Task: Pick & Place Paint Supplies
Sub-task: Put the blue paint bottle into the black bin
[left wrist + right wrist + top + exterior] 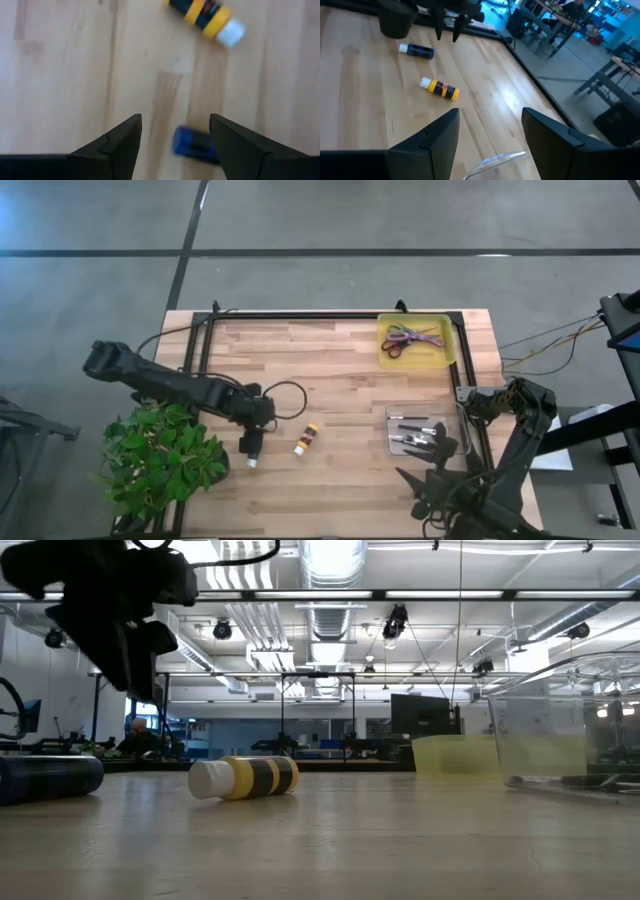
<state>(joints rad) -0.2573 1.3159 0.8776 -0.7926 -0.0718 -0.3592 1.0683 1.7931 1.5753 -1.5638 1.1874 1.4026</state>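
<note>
A blue paint bottle (250, 461) lies on its side on the wooden table (330, 370), just beside the potted plant (160, 460) at the table's left edge. The left end effector (252, 442) hovers right above this bottle with its fingers (115, 145) spread and nothing between them; in the left wrist view the bottle (195, 146) sits close to one finger, not centred in the gap. A yellow paint bottle (305, 439) with dark bands and a white cap lies a little farther from the plant, apart from the blue one. Well away from the plant, a clear tray (425, 430) holds thin dark brushes (418, 438), and a yellow tray (418, 340) holds scissors (410, 340) with green, purple and red handles. The right end effector (440, 442) waits over the clear tray, open and empty.
</note>
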